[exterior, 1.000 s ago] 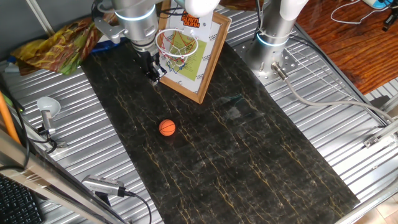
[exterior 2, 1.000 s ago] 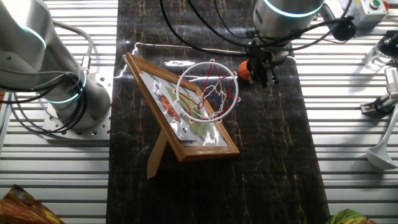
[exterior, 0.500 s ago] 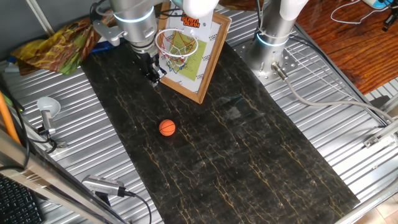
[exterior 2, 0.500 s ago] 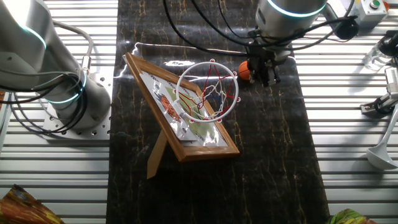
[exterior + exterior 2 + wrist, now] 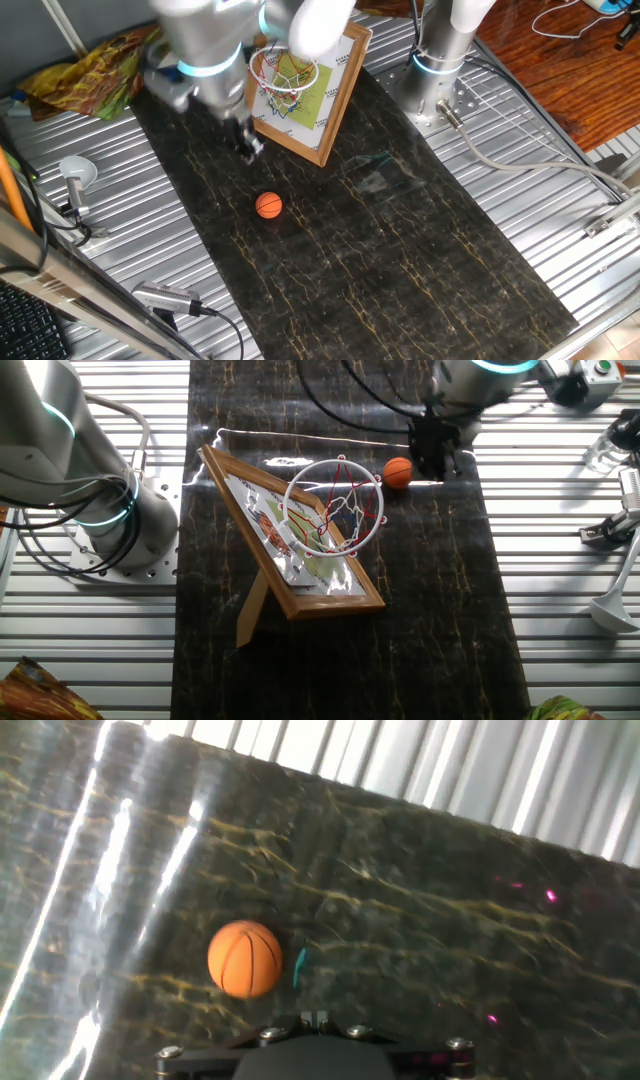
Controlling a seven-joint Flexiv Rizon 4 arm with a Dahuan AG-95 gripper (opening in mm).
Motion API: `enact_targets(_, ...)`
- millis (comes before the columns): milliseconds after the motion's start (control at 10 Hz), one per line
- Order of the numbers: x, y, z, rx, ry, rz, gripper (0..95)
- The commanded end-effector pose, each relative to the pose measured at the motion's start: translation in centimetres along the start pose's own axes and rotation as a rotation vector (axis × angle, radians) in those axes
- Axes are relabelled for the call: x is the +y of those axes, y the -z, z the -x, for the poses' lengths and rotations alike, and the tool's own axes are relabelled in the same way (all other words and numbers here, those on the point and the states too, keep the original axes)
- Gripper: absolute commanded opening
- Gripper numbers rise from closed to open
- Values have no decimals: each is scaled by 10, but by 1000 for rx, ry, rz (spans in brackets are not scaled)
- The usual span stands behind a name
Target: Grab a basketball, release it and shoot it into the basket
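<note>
The small orange basketball [image 5: 268,205] lies on the black marbled mat; it also shows in the other fixed view [image 5: 398,471] and in the hand view [image 5: 244,958]. The basket's white hoop with red-and-white net [image 5: 283,68] [image 5: 335,502] is fixed to the wood-framed backboard [image 5: 325,100] [image 5: 290,555], which stands tilted on the mat. My gripper [image 5: 247,145] [image 5: 435,455] is blurred by motion, above the mat between the backboard and the ball, touching neither. In the hand view its fingertips [image 5: 314,1017] stand close together and hold nothing, with the ball to their upper left.
A second arm's base [image 5: 440,60] [image 5: 100,500] stands beside the backboard. A metal ladle [image 5: 75,175] [image 5: 610,610] lies on the ribbed metal table. A colourful bag [image 5: 90,65] lies at a far corner. The mat [image 5: 400,260] runs the table's length.
My arm has swung away from the hoop, now blurred. In the other fixed view it has shifted up and right, so the ball it partly hid now shows whole. The ball has not moved.
</note>
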State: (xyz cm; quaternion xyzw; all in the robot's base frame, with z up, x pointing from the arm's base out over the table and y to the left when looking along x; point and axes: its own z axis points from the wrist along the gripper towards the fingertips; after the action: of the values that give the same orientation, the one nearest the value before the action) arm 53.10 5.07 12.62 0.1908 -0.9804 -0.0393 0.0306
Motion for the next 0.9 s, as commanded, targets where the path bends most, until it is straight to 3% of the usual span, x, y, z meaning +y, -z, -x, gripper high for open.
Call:
enact_targets(100,3,-24,-1,-81,-28,25,0)
enact_targets(600,4,-26,-1,-77,7,17,0)
enact_targets(900,4,-26,-1,-94,16,9,0)
